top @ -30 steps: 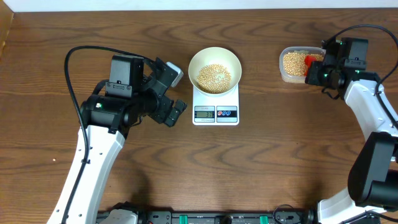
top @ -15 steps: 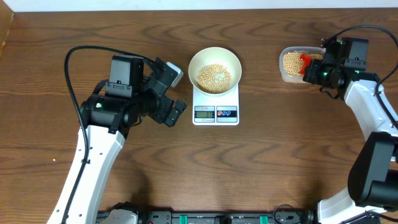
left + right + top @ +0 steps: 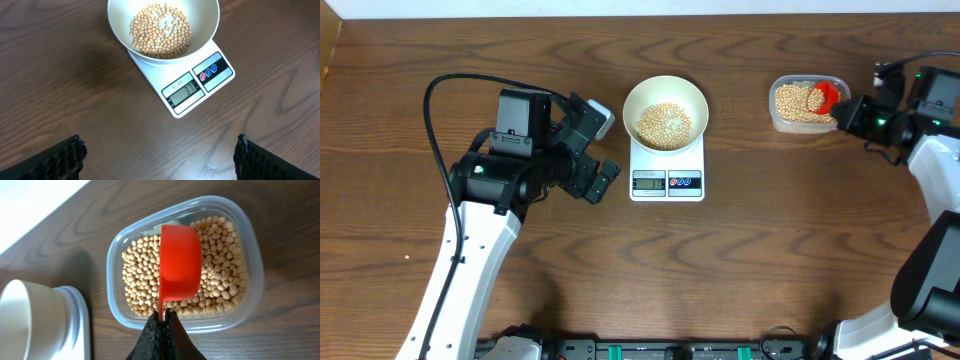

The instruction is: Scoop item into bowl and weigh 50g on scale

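The right gripper (image 3: pixel 161 322) has its jaws shut tight on the thin handle of the small red plastic scoop (image 3: pixel 180 262). The scoop is over the round tan-yellow beans (image 3: pixel 220 260) in the clear plastic tub (image 3: pixel 253 280), well to the right of the small white scale (image 3: pixel 220 75). The left gripper (image 3: pixel 160 159) has its jaws wide open and holds nothing, just left of the scale above the brown wooden table (image 3: pixel 75 100). On the scale stands the round white bowl (image 3: pixel 206 20) with a pile of beans inside, and the grey screen (image 3: pixel 186 91) reads 37.
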Motion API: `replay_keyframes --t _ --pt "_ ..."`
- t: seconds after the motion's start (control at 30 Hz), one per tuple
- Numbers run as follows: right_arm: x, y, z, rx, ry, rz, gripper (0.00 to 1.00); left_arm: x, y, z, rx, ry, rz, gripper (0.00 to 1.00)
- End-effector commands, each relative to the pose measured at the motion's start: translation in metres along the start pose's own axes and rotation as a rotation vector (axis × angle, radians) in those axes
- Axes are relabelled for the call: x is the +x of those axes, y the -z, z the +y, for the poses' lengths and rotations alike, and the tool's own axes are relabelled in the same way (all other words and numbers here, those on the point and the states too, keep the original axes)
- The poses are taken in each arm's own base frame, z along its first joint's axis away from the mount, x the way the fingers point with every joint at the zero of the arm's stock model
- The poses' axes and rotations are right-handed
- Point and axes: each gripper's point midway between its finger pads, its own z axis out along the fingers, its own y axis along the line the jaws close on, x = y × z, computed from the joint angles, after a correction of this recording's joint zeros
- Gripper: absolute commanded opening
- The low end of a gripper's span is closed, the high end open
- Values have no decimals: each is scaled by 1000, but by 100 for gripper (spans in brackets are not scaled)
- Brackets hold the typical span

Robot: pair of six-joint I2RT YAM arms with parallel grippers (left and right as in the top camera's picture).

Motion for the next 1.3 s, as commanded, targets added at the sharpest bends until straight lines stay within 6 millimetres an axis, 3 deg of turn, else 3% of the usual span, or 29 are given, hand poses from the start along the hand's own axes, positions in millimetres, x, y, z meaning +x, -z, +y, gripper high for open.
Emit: replay_keyframes --t 0.0,0.13,0.8,1.27 --pt "-2 8 5 -92 -28 -2 1 -4 3 1 -8 -19 -10 96" --pt "-5 14 9 -144 8 -10 1 -4 3 1 -8 -19 -10 97" --pt "-16 37 76 -506 -33 15 1 -4 3 1 -8 -19 -10 96" --pt "-17 25 166 -695 -4 61 1 -4 3 1 -8 -19 -10 96"
